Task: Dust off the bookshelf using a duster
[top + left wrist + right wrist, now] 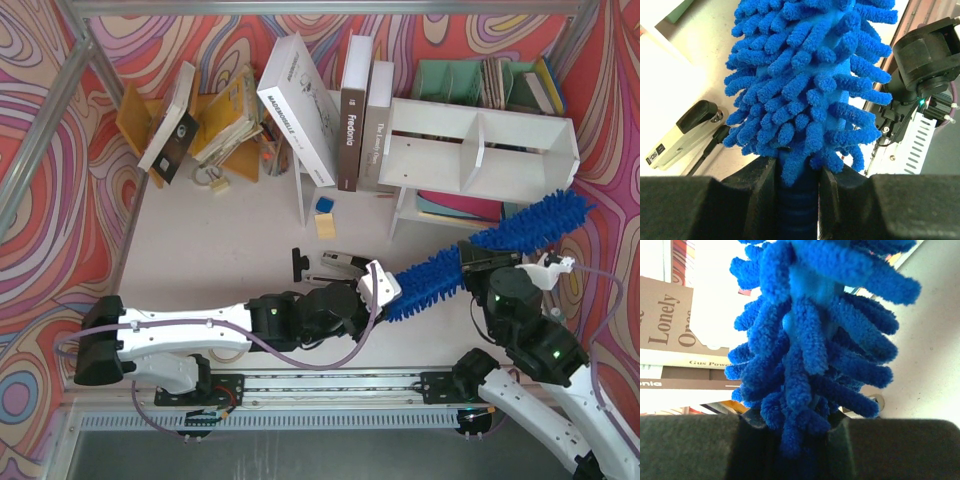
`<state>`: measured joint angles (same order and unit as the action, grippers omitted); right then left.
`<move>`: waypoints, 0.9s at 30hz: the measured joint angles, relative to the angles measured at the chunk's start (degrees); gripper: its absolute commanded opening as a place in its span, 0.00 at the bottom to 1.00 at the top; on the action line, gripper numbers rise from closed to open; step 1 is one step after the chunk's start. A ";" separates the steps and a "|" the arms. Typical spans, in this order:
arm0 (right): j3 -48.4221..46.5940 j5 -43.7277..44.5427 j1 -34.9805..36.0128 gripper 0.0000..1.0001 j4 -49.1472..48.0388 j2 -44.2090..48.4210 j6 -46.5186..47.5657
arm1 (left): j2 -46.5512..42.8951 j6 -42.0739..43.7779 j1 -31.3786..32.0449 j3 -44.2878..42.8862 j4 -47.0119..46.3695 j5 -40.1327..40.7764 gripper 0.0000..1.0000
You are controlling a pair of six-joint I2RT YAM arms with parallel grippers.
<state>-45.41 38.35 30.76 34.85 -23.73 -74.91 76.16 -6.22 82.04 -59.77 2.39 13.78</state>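
Observation:
The royal-blue fluffy duster (pixel 470 255) stretches slantwise from the table's middle up to the right. Its tip (pixel 560 212) reaches the right front of the white bookshelf (pixel 480 140), at the lower level. My left gripper (pixel 378 283) is opening to release the duster's handle; in the left wrist view the ribbed blue handle (pixel 797 205) sits between the black fingers (pixel 757 190). My right gripper (pixel 482 262) is shut on the duster's fluffy head about midway along, and the strands (pixel 805 365) spill out above its jaws.
A stapler (pixel 340 265) lies just left of the left gripper, with a small black item (pixel 297 264) beside it. Upright books (pixel 355 110) stand left of the bookshelf, a teal file organizer (pixel 450 80) behind it, an orange book rack (pixel 215 120) at the back left. Sticky notes (pixel 325 222) lie on the table.

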 measured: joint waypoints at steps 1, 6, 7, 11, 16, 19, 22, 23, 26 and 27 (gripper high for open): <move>0.28 0.09 0.02 0.00 0.31 0.17 -0.85 | 0.00 -0.02 0.09 0.02 0.07 0.33 0.38; 2.21 2.23 0.00 0.00 3.23 0.76 -5.11 | -0.59 -1.27 0.15 1.36 -0.46 5.92 0.67; 2.99 2.60 0.02 0.00 3.74 0.98 -6.05 | -1.07 -1.66 0.07 1.95 -0.61 7.76 0.70; 6.21 3.63 0.02 0.00 5.14 1.64 -10.62 | -4.37 -2.49 0.09 4.50 -0.70 13.70 0.91; 9.40 3.58 0.02 0.00 6.95 1.60 -16.24 | -10.43 -2.89 0.02 6.14 -0.72 21.66 0.98; 12.00 2.86 0.02 0.00 7.41 1.18 -19.74 | -14.14 -3.02 0.02 7.19 -1.11 26.80 0.98; 15.74 1.40 0.02 0.00 6.88 0.42 -22.93 | -17.14 -3.34 -0.02 9.01 -1.31 31.15 0.98; 17.11 0.85 0.02 0.00 6.38 0.13 -23.76 | -17.92 -3.48 -0.02 9.68 -1.36 32.24 0.98; 21.03 -1.16 0.02 0.00 4.24 -1.38 -25.94 | -19.74 -3.98 -0.02 11.56 -1.25 34.99 0.98; 21.99 -1.75 0.02 0.00 3.39 -2.19 -26.67 | -20.15 -4.24 -0.02 12.02 -1.25 35.65 0.98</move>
<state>-23.42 36.60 30.79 38.24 -25.91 -101.58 56.01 -10.46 82.02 -47.75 1.15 49.43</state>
